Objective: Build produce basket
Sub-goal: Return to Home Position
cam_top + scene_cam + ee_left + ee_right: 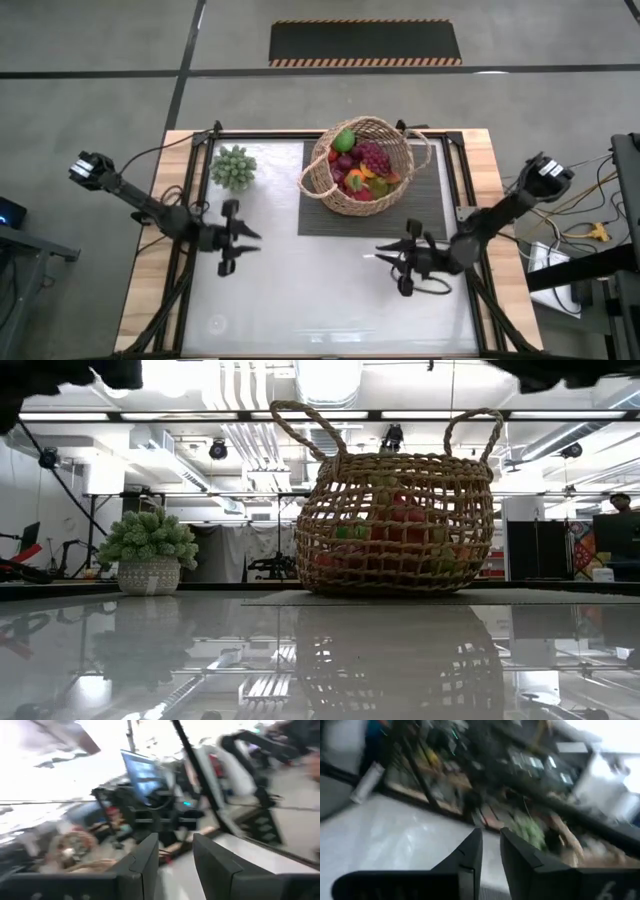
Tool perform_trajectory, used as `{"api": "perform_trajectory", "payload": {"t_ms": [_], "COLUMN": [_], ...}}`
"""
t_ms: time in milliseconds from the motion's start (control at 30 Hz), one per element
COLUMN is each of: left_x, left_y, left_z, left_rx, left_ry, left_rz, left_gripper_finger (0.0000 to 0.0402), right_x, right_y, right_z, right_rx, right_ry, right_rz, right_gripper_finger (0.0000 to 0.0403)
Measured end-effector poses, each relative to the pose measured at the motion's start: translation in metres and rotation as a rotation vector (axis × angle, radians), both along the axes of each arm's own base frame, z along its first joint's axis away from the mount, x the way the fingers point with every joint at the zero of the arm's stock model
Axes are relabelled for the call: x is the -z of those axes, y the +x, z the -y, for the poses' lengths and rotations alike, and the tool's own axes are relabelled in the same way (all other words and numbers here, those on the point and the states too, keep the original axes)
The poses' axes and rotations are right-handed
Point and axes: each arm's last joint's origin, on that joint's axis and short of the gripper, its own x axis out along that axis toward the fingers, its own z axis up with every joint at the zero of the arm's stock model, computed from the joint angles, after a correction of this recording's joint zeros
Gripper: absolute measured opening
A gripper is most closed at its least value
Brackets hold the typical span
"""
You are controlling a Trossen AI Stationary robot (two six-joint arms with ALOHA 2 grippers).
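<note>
Fruit [362, 166] sits piled in the basket [322, 186] at the back of the surface [300, 295]. Nearer the front hang the left gripper [255, 240] and the right gripper [382, 252], both empty, fingers a little apart. An arm swinging wide could bump the basket and spill it.

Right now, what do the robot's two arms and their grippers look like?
The left arm and right arm are slim, black jointed links. The left gripper and right gripper each carry two flat, dark, pointed fingers on a crossbar. A thin black cable loops beside the right gripper; pale patches show at the right arm's upper end. The marking 64 is readable on the right gripper.
</note>
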Motion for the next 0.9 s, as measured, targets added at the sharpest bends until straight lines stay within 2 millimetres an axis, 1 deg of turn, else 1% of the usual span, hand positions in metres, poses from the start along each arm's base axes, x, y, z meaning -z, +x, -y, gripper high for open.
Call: {"api": "perform_trajectory", "payload": {"t_ms": [100,233,400,500,533,633,800,900], "left_x": [0.0,0.011,0.024,0.034,0.034,0.033,0.034,0.034], "left_y": [-0.004,-0.007,-0.012,-0.014,-0.014,-0.014,-0.014,-0.014], "left_z": [-0.013,-0.028,-0.039,-0.046,-0.047,-0.049,-0.049,-0.049], "left_rx": [-0.063,-0.119,-0.175,-0.206,-0.209,-0.208,-0.204,-0.208], "left_ry": [-0.037,-0.118,-0.16,-0.193,-0.216,-0.253,-0.251,-0.252], "left_rz": [0.047,0.028,0.013,-0.009,-0.002,-0.004,-0.01,-0.011], "left_gripper_finger": [0.0105,0.0105,0.0105,0.0105,0.0105,0.0105,0.0105,0.0105], "right_x": [0.006,0.011,0.009,0.007,0.007,0.007,0.008,0.003], "right_y": [0.0,-0.002,-0.011,-0.019,-0.022,-0.034,-0.053,-0.058], "right_z": [0.017,0.042,0.065,0.079,0.083,0.091,0.098,0.101], "right_rx": [-0.087,-0.018,-0.077,-0.035,-0.02,0.003,0.016,0.041], "right_ry": [-0.041,-0.032,-0.034,-0.033,-0.035,-0.051,-0.063,-0.072], "right_rz": [0.074,0.081,0.124,0.152,0.16,0.185,0.244,0.262], "right_gripper_finger": [0.0048,0.0035,0.0023,0.0022,0.0022,0.0021,0.0021,0.0021]}}
